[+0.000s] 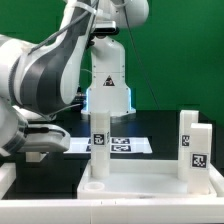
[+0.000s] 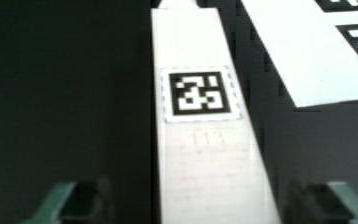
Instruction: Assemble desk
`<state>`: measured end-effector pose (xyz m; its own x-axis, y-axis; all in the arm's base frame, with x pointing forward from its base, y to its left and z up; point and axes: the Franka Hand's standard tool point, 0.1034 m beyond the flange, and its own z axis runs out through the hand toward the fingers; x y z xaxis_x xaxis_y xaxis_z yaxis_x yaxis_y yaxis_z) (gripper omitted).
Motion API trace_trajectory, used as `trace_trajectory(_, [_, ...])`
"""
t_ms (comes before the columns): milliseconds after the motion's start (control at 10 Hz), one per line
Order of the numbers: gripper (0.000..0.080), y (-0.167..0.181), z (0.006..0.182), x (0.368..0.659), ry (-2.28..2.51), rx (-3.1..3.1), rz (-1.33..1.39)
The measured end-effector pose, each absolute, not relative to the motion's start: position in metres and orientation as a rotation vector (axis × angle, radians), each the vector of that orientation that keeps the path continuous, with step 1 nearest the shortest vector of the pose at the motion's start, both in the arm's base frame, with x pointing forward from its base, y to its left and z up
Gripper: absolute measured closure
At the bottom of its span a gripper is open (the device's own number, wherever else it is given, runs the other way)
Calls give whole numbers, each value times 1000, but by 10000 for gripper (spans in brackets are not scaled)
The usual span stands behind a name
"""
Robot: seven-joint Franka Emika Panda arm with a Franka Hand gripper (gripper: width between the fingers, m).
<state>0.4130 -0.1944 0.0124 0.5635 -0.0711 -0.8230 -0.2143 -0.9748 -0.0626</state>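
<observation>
Three white legs stand upright on the desk panel in the exterior view, each bearing a black-and-white square tag. Starting at the exterior view's left, the large white and grey robot arm fills that side and reaches toward the middle, low over the black table. Next comes a leg, upright behind the panel's near corner on that side, its tag facing the camera. Behind it, flat on the table, lies the marker board, with two of its tags showing just beside the leg. Farther back stands the arm's white base, marked with a warning triangle. Toward the exterior view's right, two more legs stand close together on the panel: a taller one behind and a broader one in front.

In the wrist view, a long white leg runs up the middle of the frame, its square tag facing the camera. The gripper straddles it, one fingertip on either side with dark gaps between the pads and the leg, so the claw stands wide and touches nothing. Beside the leg, part of the marker board lies on the table.
</observation>
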Motion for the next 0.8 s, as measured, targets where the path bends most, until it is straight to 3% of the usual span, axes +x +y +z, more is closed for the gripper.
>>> trace_trajectory(100, [411,-195,13,413,243,-2638,1378])
trace_trajectory(200, [514,-195,12,413,243,-2638,1378])
trace_trajectory(700, [514,-194,15,414,243,-2634,1382])
trace_trajectory(800, [514,-188,31,421,245,-2612,1400])
